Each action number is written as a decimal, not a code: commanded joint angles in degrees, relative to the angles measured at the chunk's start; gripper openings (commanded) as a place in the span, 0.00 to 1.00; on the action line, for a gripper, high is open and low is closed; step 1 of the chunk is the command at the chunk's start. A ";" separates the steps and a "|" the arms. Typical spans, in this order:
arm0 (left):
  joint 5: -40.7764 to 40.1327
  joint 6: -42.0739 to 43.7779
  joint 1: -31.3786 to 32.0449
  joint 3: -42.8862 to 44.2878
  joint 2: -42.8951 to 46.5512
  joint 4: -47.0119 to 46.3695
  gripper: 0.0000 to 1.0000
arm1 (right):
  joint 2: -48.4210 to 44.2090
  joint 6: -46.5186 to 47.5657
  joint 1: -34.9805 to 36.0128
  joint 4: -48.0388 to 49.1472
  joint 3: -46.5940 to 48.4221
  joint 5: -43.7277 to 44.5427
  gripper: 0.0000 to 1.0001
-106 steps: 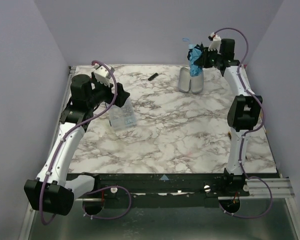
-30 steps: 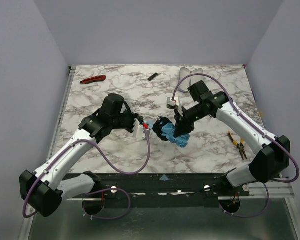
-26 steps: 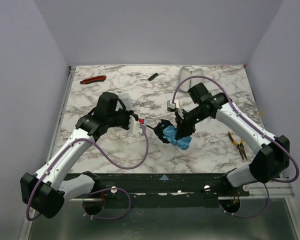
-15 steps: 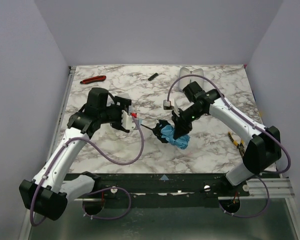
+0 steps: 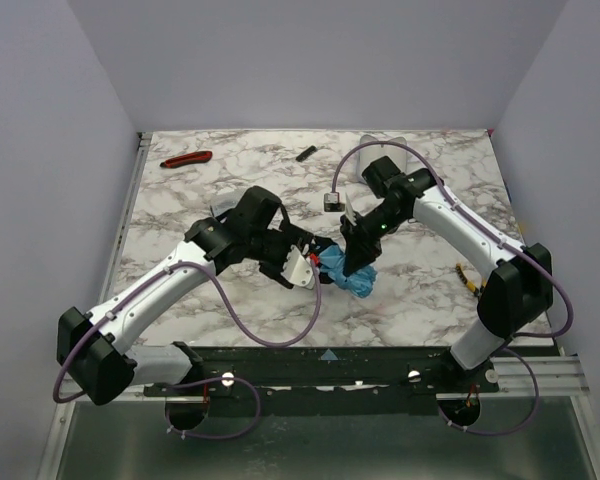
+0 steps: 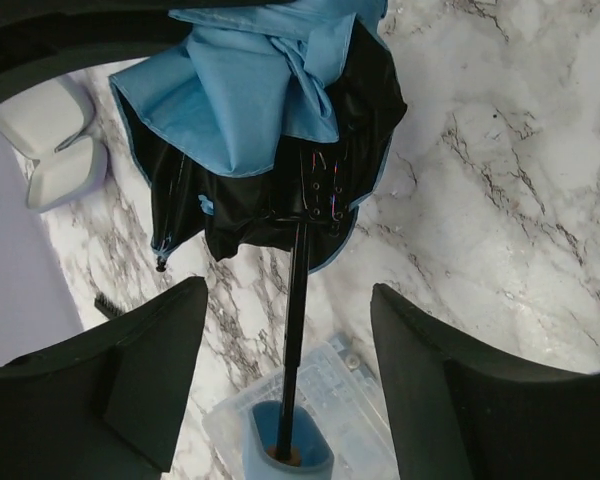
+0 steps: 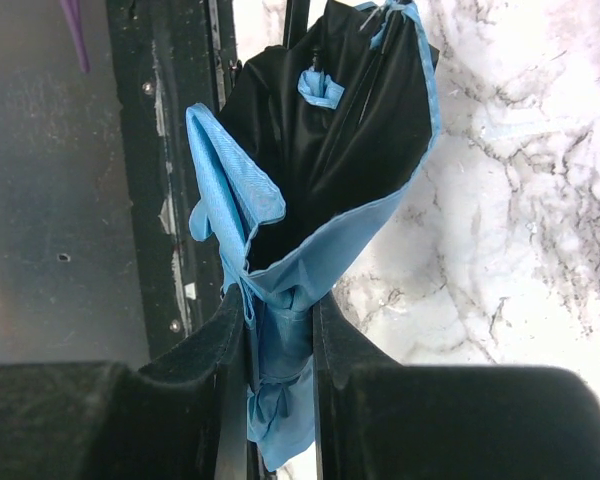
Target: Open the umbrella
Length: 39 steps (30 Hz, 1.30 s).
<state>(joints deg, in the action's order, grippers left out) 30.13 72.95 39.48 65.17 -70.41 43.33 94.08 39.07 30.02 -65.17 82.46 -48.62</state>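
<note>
The umbrella (image 5: 352, 276) hangs half unfolded above the table's middle, its sky-blue canopy (image 6: 265, 90) crumpled with the black underside showing. My right gripper (image 7: 280, 305) is shut on a bunch of the blue canopy fabric (image 7: 280, 380). Just left of the canopy, my left gripper (image 5: 308, 268) is open. The thin black shaft (image 6: 295, 330) runs between its wide-spread fingers (image 6: 160, 370) without touching them. The small blue handle (image 6: 285, 448) sits at the shaft's near end.
A clear plastic box (image 6: 365, 400) lies on the marble under the handle. An open white case (image 6: 55, 140) rests at the back, near a small black piece (image 5: 306, 153). A red-handled tool (image 5: 186, 158) is back left. Yellow-handled pliers (image 5: 470, 280) lie right.
The left gripper, shut a second ago, drew away to the left, opened, then came back right and nearer, up to the canopy. The right gripper kept its hold on the canopy.
</note>
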 commanded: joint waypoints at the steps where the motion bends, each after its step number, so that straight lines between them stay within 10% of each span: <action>1: -5.11 -0.99 1.78 0.82 -1.36 -1.09 0.63 | 0.90 3.12 0.38 -6.03 3.36 -4.92 0.01; 13: -12.24 -0.23 2.80 -2.32 -3.52 -2.41 0.00 | -0.83 3.03 0.37 -8.68 5.88 -4.00 0.16; 22: 3.21 -24.94 -3.56 2.88 -2.89 -5.78 0.00 | -6.18 -20.02 -12.11 6.42 12.25 -8.07 0.84; 28: 10.59 -48.64 -10.76 5.30 -2.78 -16.73 0.00 | -15.22 -51.40 -27.49 40.74 5.09 -1.49 0.97; 39: 16.98 -82.60 -14.44 11.67 -6.23 -38.99 0.00 | -23.07 -67.15 -28.45 64.74 -7.03 -10.21 1.00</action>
<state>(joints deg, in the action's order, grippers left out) 40.71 7.40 25.08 73.01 -75.48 18.96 74.61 -19.44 1.43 -16.29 80.20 -51.20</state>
